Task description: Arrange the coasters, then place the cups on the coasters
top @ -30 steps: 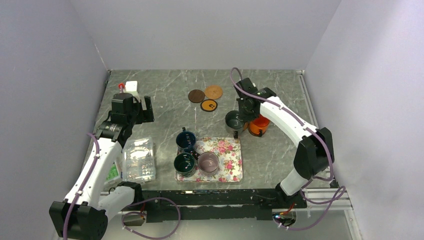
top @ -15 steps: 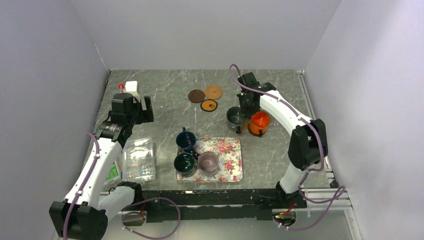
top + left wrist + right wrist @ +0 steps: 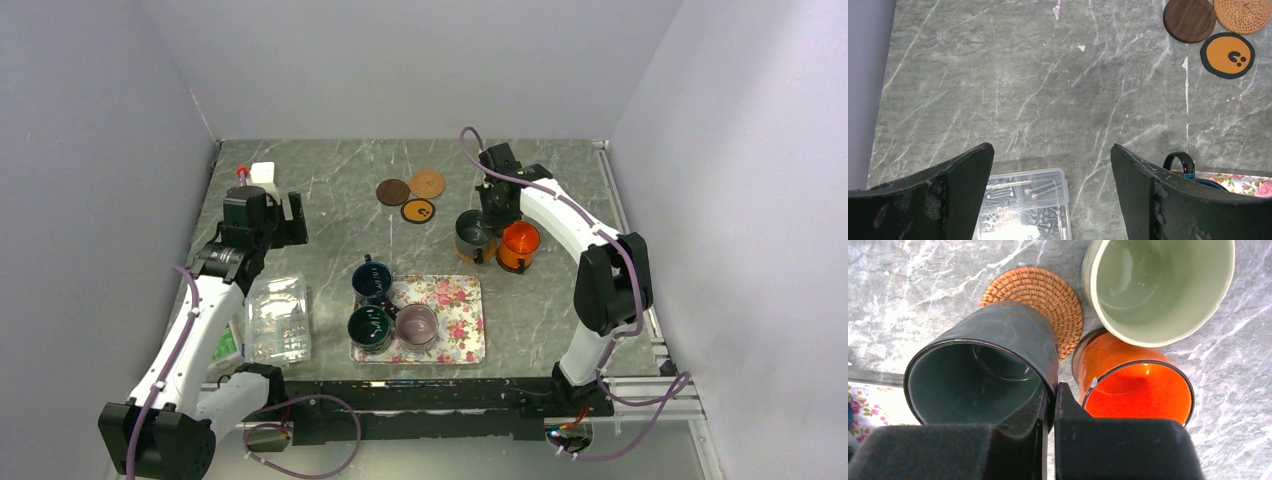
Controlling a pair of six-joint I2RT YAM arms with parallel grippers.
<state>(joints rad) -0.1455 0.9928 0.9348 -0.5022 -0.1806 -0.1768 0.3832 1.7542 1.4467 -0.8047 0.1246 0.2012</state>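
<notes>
Top view: a grey, white-veined marble surface (image 3: 330,200) is boxed in by pale lilac walls (image 3: 400,70) on three sides. Three coasters lie close together at the far middle: a dark brown coaster (image 3: 392,191), a tan woven coaster (image 3: 427,183) and a black coaster with an orange face (image 3: 418,211). Five cups show. A navy cup (image 3: 372,281), a green cup (image 3: 369,327) and a mauve cup (image 3: 417,324) crowd the left end of one floral tray (image 3: 458,338). A dark green cup (image 3: 468,232) and an orange cup (image 3: 519,244) stand side by side to the right. One clear screw box (image 3: 278,318) lies by the left arm.

Left wrist view: the left tool (image 3: 1050,150) is released, its fingers spread wide over bare marble. The three coasters sit at the upper right.

Right wrist view: the right tool (image 3: 1052,390) is clenched on the dark green cup's wall. That cup hides part of a second woven coaster (image 3: 1048,287); whether it rests there I cannot tell. A sixth, cream-green cup (image 3: 1158,290) stands just beside the orange one.
</notes>
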